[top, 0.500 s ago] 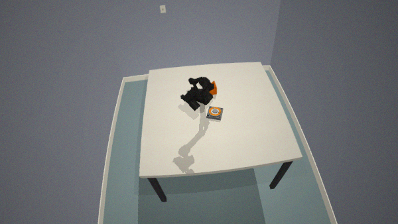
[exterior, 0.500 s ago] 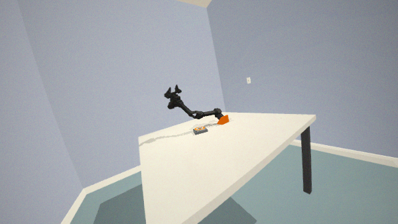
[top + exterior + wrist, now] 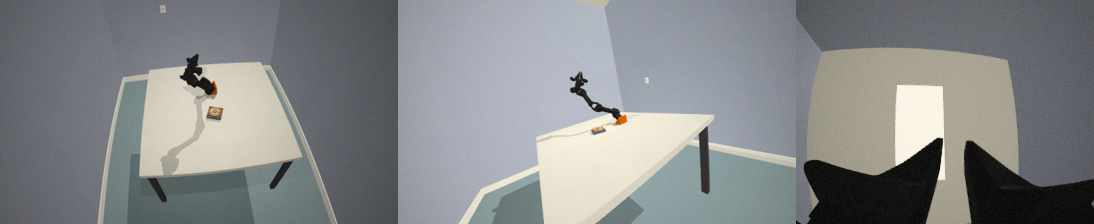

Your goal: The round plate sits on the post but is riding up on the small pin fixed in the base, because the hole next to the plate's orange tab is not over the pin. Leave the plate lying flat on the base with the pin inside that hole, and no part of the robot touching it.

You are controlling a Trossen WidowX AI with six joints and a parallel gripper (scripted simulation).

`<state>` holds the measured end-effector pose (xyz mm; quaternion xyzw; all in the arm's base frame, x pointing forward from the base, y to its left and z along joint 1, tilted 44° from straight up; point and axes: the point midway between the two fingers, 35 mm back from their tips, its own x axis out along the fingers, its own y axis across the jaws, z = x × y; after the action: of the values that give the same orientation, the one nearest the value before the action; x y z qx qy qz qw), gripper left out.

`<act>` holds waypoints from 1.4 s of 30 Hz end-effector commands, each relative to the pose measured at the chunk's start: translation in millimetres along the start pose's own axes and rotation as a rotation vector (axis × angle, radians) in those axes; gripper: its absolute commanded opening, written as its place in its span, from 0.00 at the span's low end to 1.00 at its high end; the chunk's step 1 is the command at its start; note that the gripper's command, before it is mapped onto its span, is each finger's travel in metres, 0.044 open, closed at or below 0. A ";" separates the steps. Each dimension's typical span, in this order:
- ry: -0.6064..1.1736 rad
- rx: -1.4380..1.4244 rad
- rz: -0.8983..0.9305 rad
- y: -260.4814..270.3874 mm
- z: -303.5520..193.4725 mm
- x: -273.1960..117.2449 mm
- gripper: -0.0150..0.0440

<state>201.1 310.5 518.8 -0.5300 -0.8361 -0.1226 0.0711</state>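
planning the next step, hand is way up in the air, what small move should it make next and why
Probably swing the hand down toward the plate. It points at the ceiling, fingers nearly shut on nothing, far above the base, and the plate is untouched.

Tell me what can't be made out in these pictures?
- Pin and hole: too small in the top and exterior views; the round plate on its base is tiny.
- Whether the plate lies flat: too small to tell.
- Wrist view: aimed upward at a ceiling light, so the table is out of frame.
- Pincer: nearly shut, holding nothing.
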 end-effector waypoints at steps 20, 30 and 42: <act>0.736 -0.414 -0.616 -314.5 -172.5 7.2 0.25; 1.230 -0.459 -0.911 -414.3 -225.7 -142.1 0.25; 1.895 -0.388 -1.076 -390.0 -226.5 -345.9 0.25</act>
<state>-36.5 -186.9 613.6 0.1823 -0.5814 -0.6173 0.4976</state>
